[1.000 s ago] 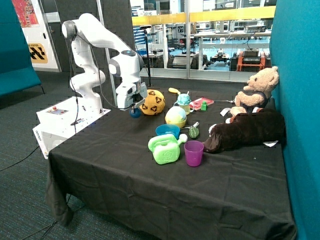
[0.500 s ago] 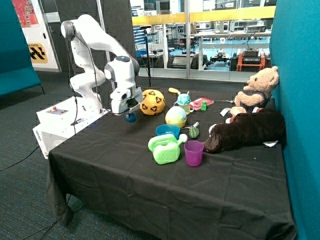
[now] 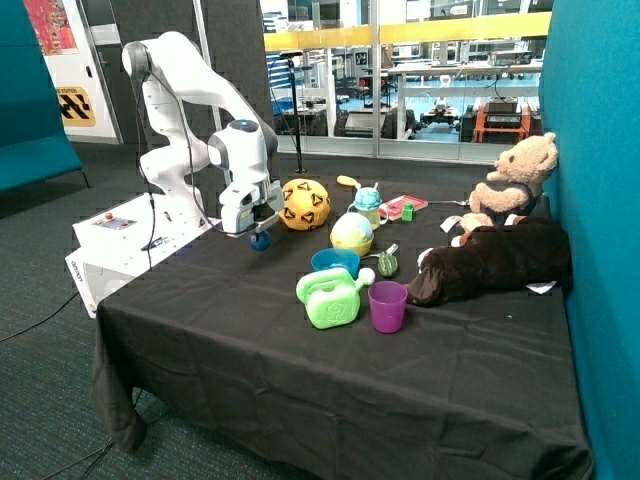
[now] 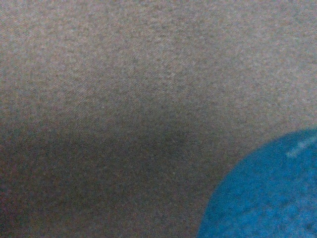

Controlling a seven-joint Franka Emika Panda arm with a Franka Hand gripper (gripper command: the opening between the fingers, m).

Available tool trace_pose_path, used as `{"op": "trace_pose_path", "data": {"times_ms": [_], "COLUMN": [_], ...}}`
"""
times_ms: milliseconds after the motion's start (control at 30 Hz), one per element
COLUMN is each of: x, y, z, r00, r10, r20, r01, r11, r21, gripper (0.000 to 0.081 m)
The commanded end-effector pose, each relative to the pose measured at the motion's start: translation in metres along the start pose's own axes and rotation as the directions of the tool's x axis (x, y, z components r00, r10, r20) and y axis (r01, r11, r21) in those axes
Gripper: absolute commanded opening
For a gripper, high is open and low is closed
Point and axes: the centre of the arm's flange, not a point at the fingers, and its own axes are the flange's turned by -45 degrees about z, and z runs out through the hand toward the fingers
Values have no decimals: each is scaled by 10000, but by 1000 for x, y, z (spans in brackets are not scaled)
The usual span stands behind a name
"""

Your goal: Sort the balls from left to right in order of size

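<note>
My gripper (image 3: 259, 236) is shut on a small blue ball (image 3: 260, 240) and holds it just above the black tablecloth (image 3: 300, 360), beside the large yellow ball (image 3: 305, 204). That yellow ball has dark markings and sits at the back of the table. A medium pale green and yellow ball (image 3: 351, 233) sits further along, behind the blue bowl (image 3: 335, 262). In the wrist view the small blue ball (image 4: 267, 193) fills one corner, with only dark cloth (image 4: 124, 99) around it.
A green watering can (image 3: 330, 297), a purple cup (image 3: 388, 306) and a small green toy (image 3: 387, 265) stand mid-table. A brown plush (image 3: 490, 262) and a teddy bear (image 3: 515, 180) lie by the teal wall. Small toys (image 3: 385, 207) sit at the back.
My gripper has carried the small blue ball away from the yellow ball toward the table's near-left edge and lowered it close to the cloth.
</note>
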Motion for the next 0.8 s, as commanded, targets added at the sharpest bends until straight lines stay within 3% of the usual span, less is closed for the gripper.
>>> {"op": "trace_pose_path", "data": {"times_ms": [0, 767], "x": [6, -4], "y": [-5, 7], "z": [16, 31], "r00": [9999, 10000], "r10": [-107, -27], "r20": [29, 30], "r01": [107, 27], "r11": [9999, 10000], "r21": [53, 53], "gripper": [0, 0]}}
